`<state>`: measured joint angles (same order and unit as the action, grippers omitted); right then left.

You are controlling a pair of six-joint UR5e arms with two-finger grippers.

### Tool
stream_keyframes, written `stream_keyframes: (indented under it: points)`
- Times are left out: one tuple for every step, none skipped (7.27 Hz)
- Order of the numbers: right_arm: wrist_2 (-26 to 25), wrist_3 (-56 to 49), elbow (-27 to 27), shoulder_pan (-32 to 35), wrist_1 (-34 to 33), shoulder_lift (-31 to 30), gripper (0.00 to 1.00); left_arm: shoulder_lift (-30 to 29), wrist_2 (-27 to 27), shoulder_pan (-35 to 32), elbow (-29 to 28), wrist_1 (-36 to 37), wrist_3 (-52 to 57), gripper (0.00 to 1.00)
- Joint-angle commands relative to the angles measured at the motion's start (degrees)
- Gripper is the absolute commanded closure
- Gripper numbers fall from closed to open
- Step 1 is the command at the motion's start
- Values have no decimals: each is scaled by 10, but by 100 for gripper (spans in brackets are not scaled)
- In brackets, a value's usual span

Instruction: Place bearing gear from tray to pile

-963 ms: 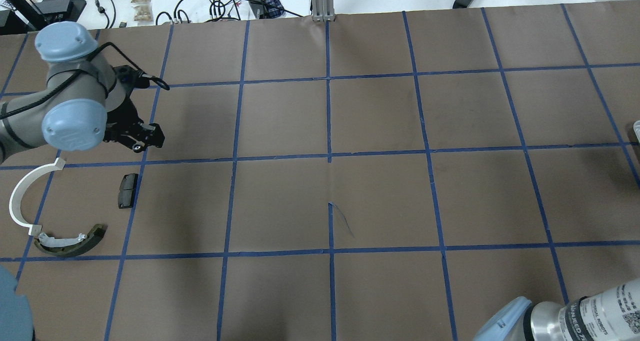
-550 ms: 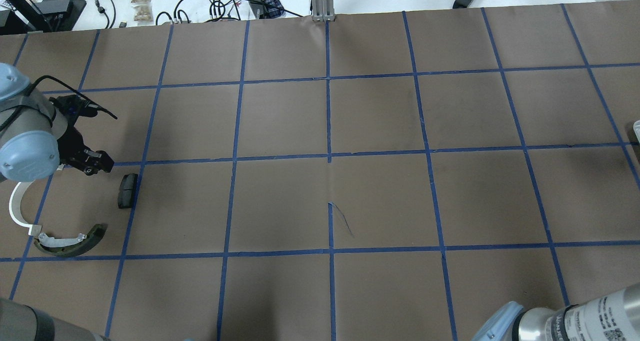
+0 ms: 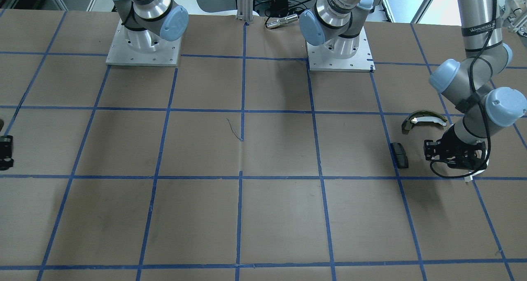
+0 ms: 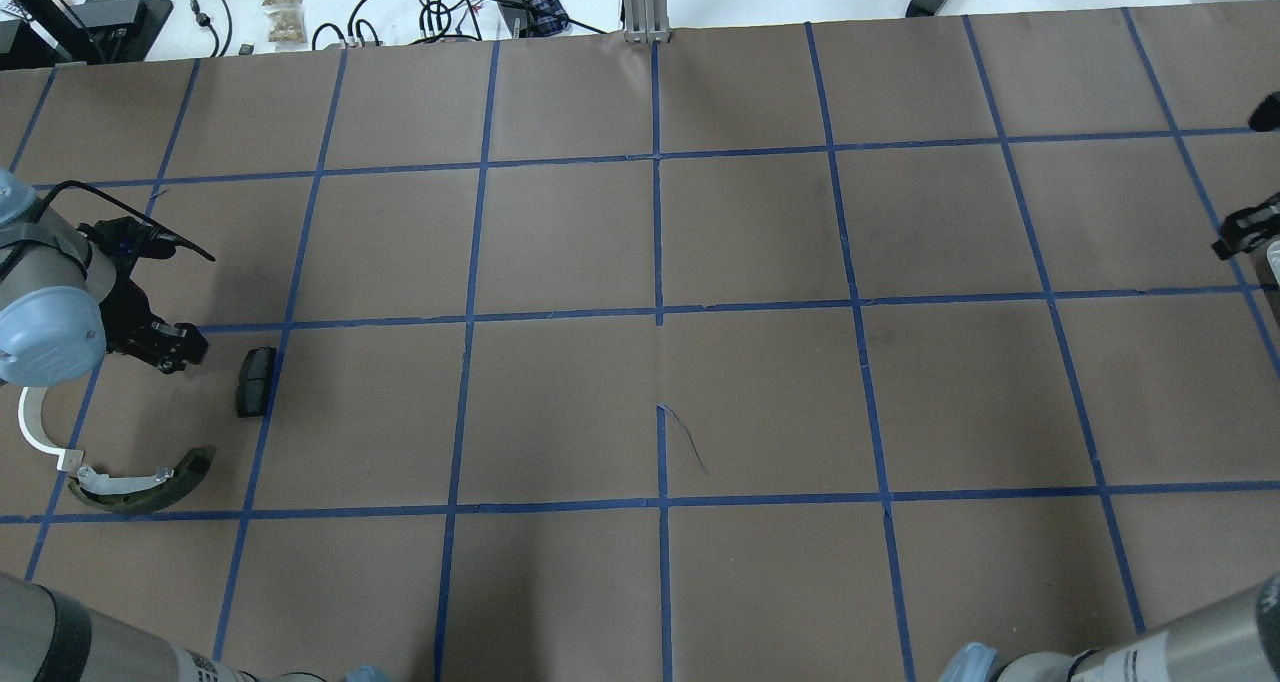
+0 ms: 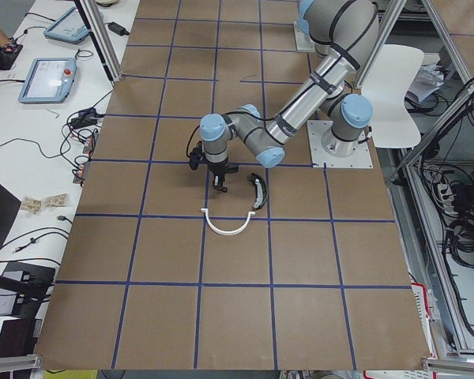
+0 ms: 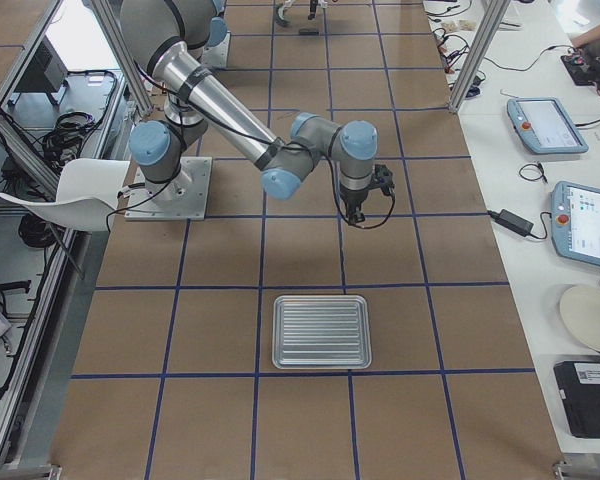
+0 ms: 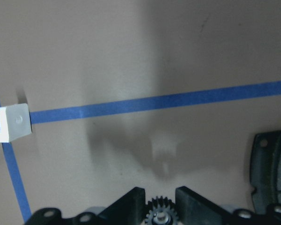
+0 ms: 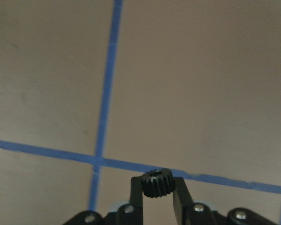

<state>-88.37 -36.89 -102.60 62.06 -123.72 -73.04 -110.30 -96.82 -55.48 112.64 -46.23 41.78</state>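
Note:
My left gripper is shut on a small grey toothed bearing gear. It hangs just over the table beside the pile, in the overhead view a little left of the flat black pad. The pile also holds a white half-ring and an olive-green shoe. My right gripper is shut on a black bearing gear, above a blue tape crossing at the table's right edge. The ribbed metal tray lies past it and looks empty.
Blue tape divides the brown table into squares. Both arm bases stand at the robot's side. Cables and a power brick lie beyond the far edge. Tablets rest on a side bench.
My left arm has swung left and toward the robot, bringing its gripper down beside the black pad. My right gripper has come into the overhead view at its right edge.

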Motion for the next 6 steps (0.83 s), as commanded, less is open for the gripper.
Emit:
stream_keyframes:
  points:
    - [-1,267,-27,156,-7,-12,100,29,-2,-11,-2,-18,-19,0]
    - [-1,383,-28,230,-7,-8,100,47,0,-15,-7,-47,-32,0]
    - [0,489,-28,291,-10,-2,100,71,10,-39,-23,-98,-89,0]
    - [0,556,-28,347,-41,12,100,85,11,-74,-57,-169,-156,0]
    - [0,614,-28,402,-72,32,100,96,12,-106,-96,-235,-210,0]
    - [1,670,-27,449,-114,56,100,102,12,-137,-119,-272,-256,0]
